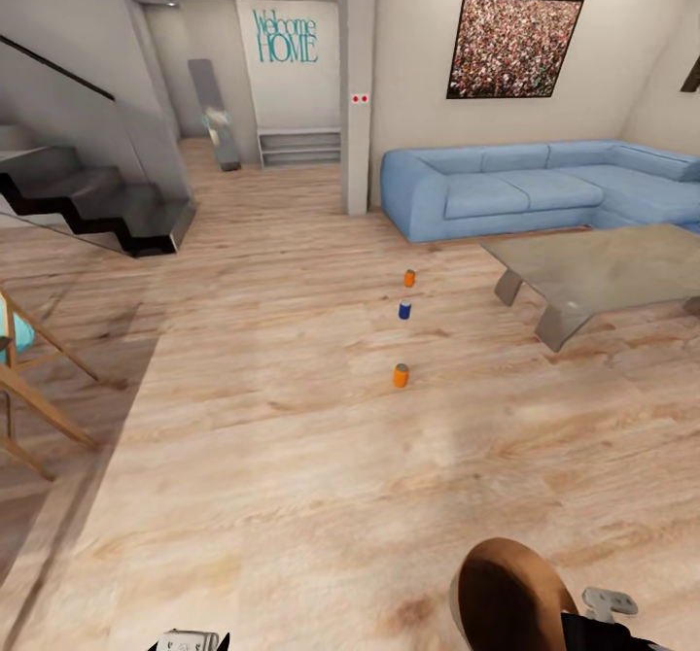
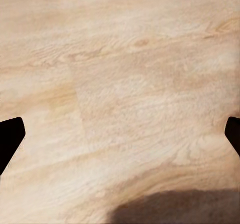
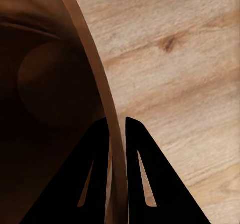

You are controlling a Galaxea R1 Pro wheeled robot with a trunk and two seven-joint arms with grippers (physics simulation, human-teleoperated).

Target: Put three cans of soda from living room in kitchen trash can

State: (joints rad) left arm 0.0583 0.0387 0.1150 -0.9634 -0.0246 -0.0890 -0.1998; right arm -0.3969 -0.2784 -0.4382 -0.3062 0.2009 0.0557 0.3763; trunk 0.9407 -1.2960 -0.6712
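Note:
Three cans of soda stand in a row on the light wood floor of the living room: an orange can (image 1: 409, 279) farthest, a dark blue can (image 1: 404, 310) in the middle and an orange can (image 1: 401, 375) nearest. The trash can (image 1: 506, 598) is at the bottom right of the head view, its brown inside facing up. My right gripper (image 3: 116, 120) is shut on the trash can's rim (image 3: 95, 68), one finger inside and one outside. My left gripper (image 2: 120, 134) hangs open over bare floor, with its fingertips (image 2: 10, 134) far apart.
A light blue corner sofa (image 1: 525, 189) and a low coffee table (image 1: 603, 267) stand to the right of the cans. A pillar (image 1: 358, 78) rises behind them. Black stairs (image 1: 97, 204) and wooden legs (image 1: 29, 379) are on the left.

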